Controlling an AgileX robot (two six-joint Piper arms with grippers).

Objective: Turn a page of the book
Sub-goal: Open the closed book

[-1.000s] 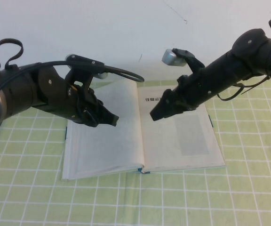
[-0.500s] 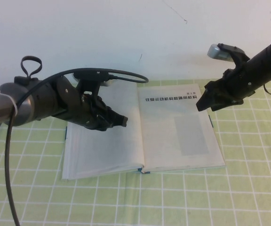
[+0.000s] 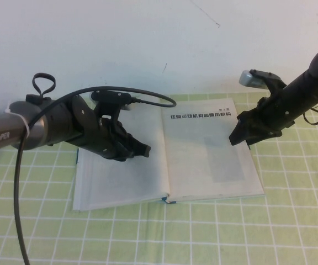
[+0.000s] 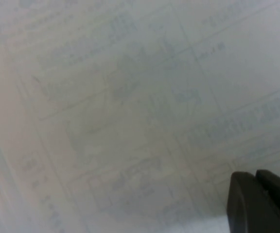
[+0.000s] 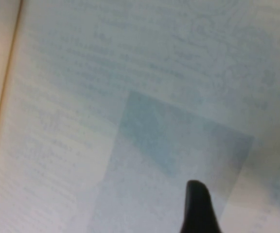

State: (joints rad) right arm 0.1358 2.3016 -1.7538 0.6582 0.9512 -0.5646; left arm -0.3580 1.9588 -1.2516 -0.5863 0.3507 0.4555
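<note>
The book is lying open and flat in front of me — off-white leaves, thin blue cover edges showing. The page, on my right, is lying flat — bold black heading, grey rectangle beneath.

My left gripper is hovering over the left leaf, my right gripper over the page's outer edge.

A raised camera looks down from the robot's side at the open book. Both wrist cameras face its pages closely: left over diagrams, right over the grey rectangle.
</note>
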